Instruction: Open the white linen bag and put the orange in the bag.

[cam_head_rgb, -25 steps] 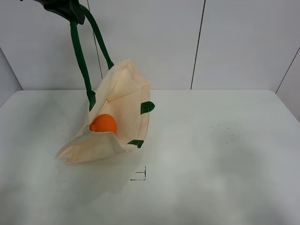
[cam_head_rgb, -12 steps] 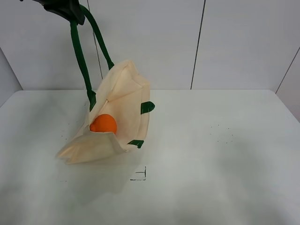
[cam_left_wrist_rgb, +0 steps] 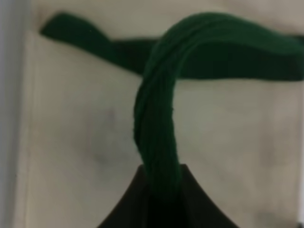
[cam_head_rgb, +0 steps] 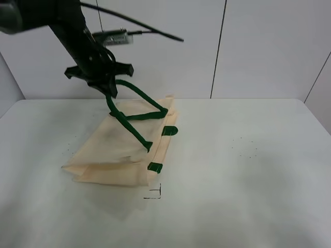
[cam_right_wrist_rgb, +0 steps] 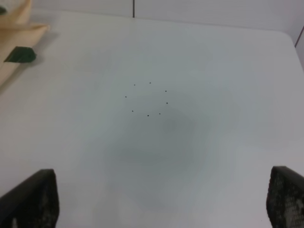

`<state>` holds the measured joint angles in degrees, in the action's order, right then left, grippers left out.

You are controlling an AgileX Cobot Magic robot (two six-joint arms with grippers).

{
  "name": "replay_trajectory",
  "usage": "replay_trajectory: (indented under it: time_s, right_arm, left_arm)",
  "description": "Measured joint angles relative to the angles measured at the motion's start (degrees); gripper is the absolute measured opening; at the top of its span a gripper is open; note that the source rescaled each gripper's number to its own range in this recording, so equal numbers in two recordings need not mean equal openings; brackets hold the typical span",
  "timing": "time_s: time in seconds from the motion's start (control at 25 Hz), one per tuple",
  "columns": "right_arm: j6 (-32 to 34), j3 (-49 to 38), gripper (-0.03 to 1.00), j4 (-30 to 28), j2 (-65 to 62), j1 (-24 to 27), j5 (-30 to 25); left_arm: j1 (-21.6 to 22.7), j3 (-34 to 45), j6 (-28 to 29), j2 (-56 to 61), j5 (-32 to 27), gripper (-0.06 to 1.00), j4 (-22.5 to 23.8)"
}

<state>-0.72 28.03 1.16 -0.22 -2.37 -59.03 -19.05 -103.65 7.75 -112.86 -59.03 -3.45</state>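
Observation:
The white linen bag (cam_head_rgb: 116, 147) lies slumped and mostly flat on the left part of the table. My left gripper (cam_head_rgb: 108, 92) is shut on one dark green strap handle (cam_head_rgb: 135, 116) and holds its loop low above the bag. In the left wrist view the strap (cam_left_wrist_rgb: 156, 118) rises from the jaws over the cream cloth (cam_left_wrist_rgb: 71, 128). The orange is hidden; no orange colour shows in any view. My right gripper (cam_right_wrist_rgb: 161, 209) is open and empty over bare table; it is out of the exterior view.
The white table (cam_head_rgb: 248, 170) stretches to the right of the bag. A small black corner mark (cam_head_rgb: 154, 192) is in front of the bag. Green strap ends (cam_head_rgb: 169, 130) lie at the bag's right edge. The bag's corner (cam_right_wrist_rgb: 14, 33) shows in the right wrist view.
My left gripper has come down from high above with the strap. The bag has collapsed from standing open to lying flat, and the orange, seen in its mouth before, is now hidden.

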Motion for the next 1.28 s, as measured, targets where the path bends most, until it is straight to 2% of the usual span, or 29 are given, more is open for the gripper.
replay_trajectory:
  time_s: [0.12,0.2,0.28,0.32,0.4,0.48,0.52,0.64,0.8,1.16,1.28]
  right_arm:
    - [0.0,0.0,1.0,0.0,0.0,0.0,0.0]
    - [0.0,0.0,1.0,0.0,0.0,0.0,0.0]
    - [0.0,0.0,1.0,0.0,0.0,0.0,0.0]
    - [0.0,0.0,1.0,0.0,0.0,0.0,0.0]
    - [0.0,0.0,1.0,0.0,0.0,0.0,0.0]
    - [0.0,0.0,1.0,0.0,0.0,0.0,0.0]
    - [0.0,0.0,1.0,0.0,0.0,0.0,0.0]
    - [0.0,0.0,1.0,0.0,0.0,0.0,0.0]
    - [0.0,0.0,1.0,0.0,0.0,0.0,0.0]
    - [0.0,0.0,1.0,0.0,0.0,0.0,0.0]
    - [0.0,0.0,1.0,0.0,0.0,0.0,0.0]
  left_arm:
    - [0.0,1.6,-0.3,-3.9,0.7,0.02,-0.1]
    - [0.0,1.9,-0.8,-5.4,0.7,0.11,-0.4]
    - [0.0,1.9,-0.9,-5.8,1.0,0.31,-0.6]
    - [0.0,1.9,-1.1,-5.8,1.4,0.47,-0.6]
    - [0.0,1.9,-1.1,-5.7,1.6,0.72,-0.2]
    - [0.0,1.9,-1.1,-5.6,1.6,0.88,1.9]
    - [0.0,1.9,-0.9,-5.6,1.6,0.92,3.0]
    - [0.1,1.9,0.8,-5.6,1.6,0.98,7.3]
    - [2.2,1.9,1.5,-5.6,1.4,1.0,8.4]
    - [14.1,1.9,0.7,-5.6,-0.9,1.0,8.7]
    - [15.9,1.9,0.6,-5.6,-2.5,1.0,8.9]
